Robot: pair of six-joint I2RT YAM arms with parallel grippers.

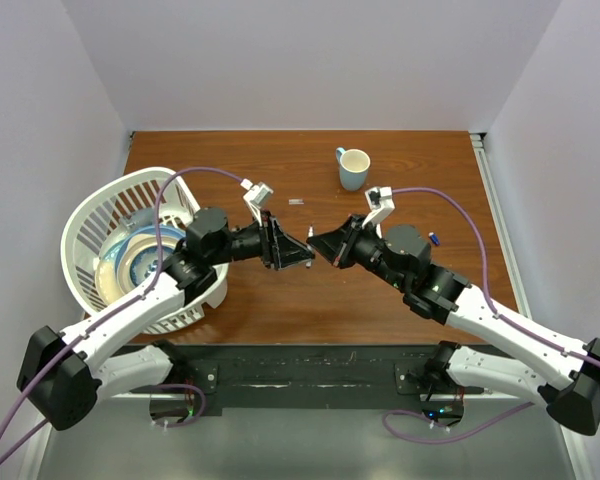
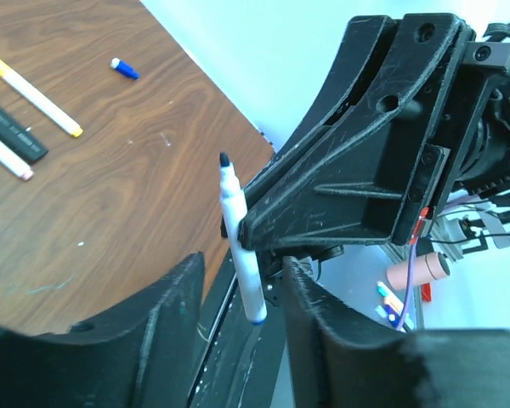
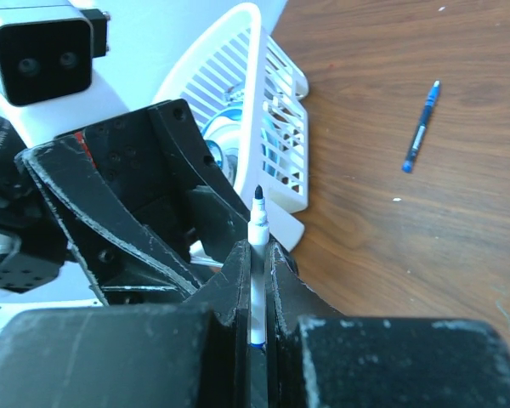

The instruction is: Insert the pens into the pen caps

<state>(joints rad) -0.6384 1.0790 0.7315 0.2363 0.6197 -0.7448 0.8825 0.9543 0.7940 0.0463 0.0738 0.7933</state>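
Above the table's middle my two grippers meet nose to nose. My right gripper (image 3: 257, 251) is shut on a thin white pen (image 3: 257, 223), whose dark blue tip sticks out past the fingertips. In the left wrist view the same pen (image 2: 238, 242) stands nearly upright, and its blue-ringed back end hangs between the fingers (image 2: 166, 327) of my left gripper (image 2: 242, 316). Those jaws are open, with a gap on each side of the pen. A blue pen cap (image 2: 124, 68) lies on the table beyond.
More pens lie on the wood: a white one with yellow ends (image 2: 30, 92), a black highlighter (image 2: 13, 130) and a dark blue pen (image 3: 421, 127). A white basket (image 1: 90, 215) of dishes stands at the left, and a mug (image 1: 353, 168) at the back.
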